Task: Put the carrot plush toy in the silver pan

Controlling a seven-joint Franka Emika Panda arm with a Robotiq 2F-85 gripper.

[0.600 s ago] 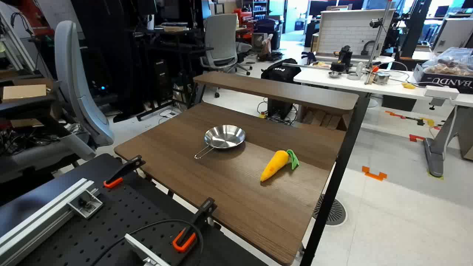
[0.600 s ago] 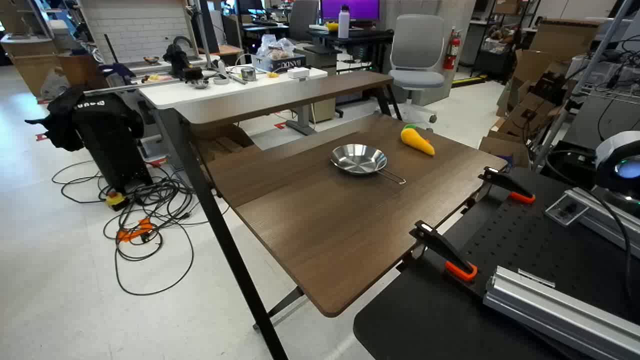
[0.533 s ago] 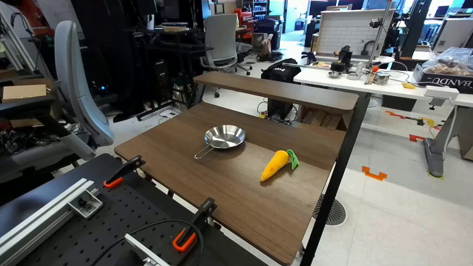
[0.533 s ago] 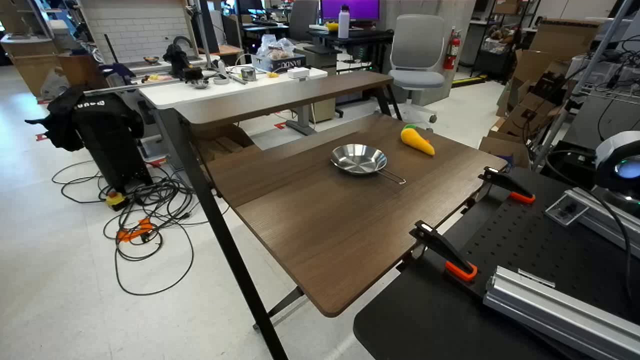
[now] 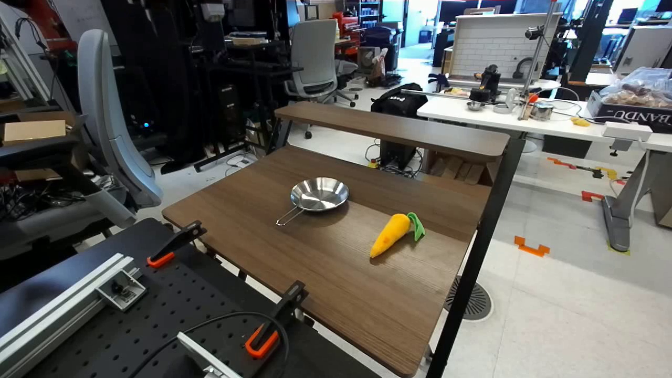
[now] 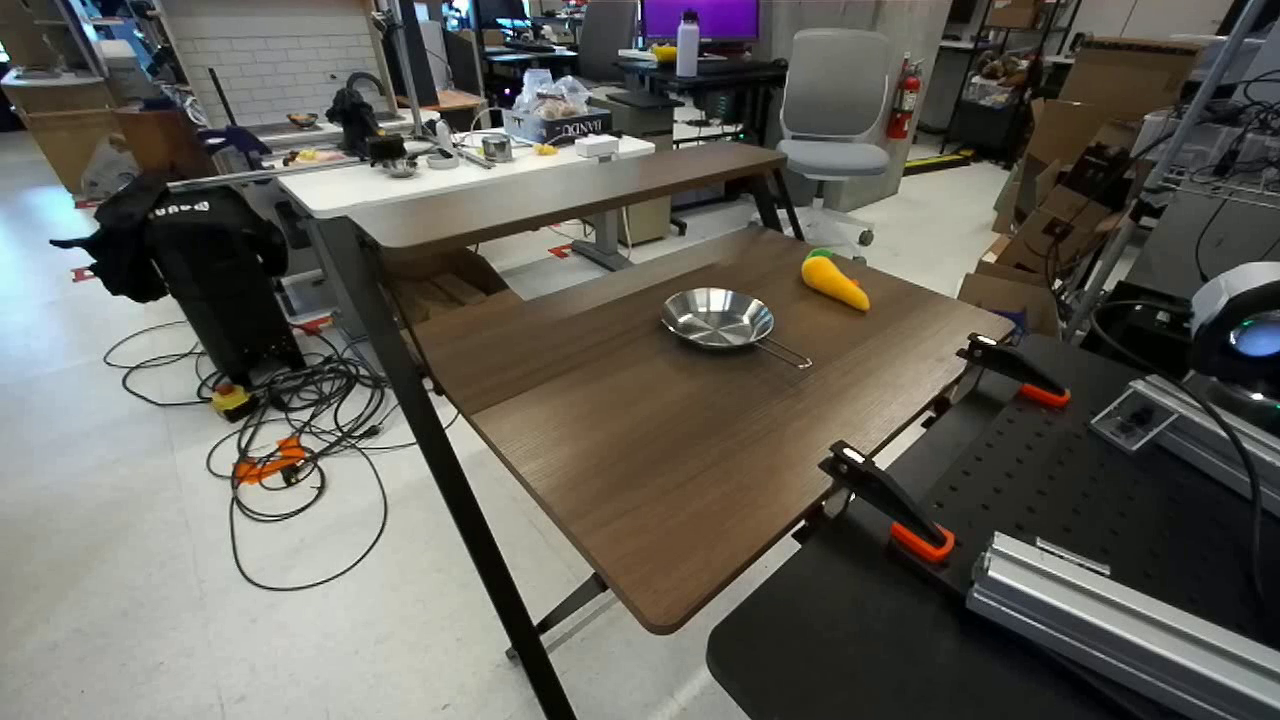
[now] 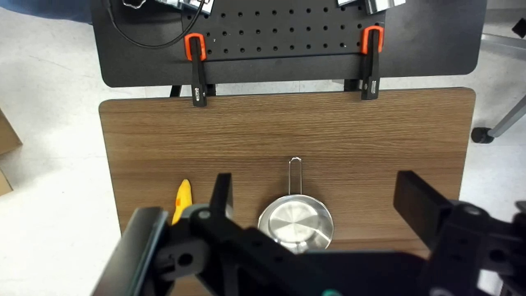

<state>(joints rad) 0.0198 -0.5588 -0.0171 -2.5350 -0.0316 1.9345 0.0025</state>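
The carrot plush toy [image 5: 391,235] lies on its side on the brown table, in both exterior views [image 6: 835,282]. Its body is yellow-orange with green leaves at the wide end. In the wrist view only its narrow part [image 7: 183,197] shows; my gripper hides the rest. The silver pan [image 5: 319,195] stands upright beside it, apart from it and empty, in both exterior views [image 6: 718,318]. Its wire handle points to the clamped edge. In the wrist view the pan [image 7: 294,218] shows between my fingers, well below them. My gripper [image 7: 318,189] is wide open and empty, high above the table.
The brown table [image 5: 325,273] has a raised shelf [image 5: 391,131] along its far side. Two black clamps with orange handles [image 7: 198,74] [image 7: 372,61] sit at the near edge by the black perforated base plate [image 7: 283,37]. A dark table leg [image 5: 475,252] slants up at one side.
A pale and dark part, seemingly of my arm, has come in at the top edge of an exterior view. The carrot and the pan have not moved.
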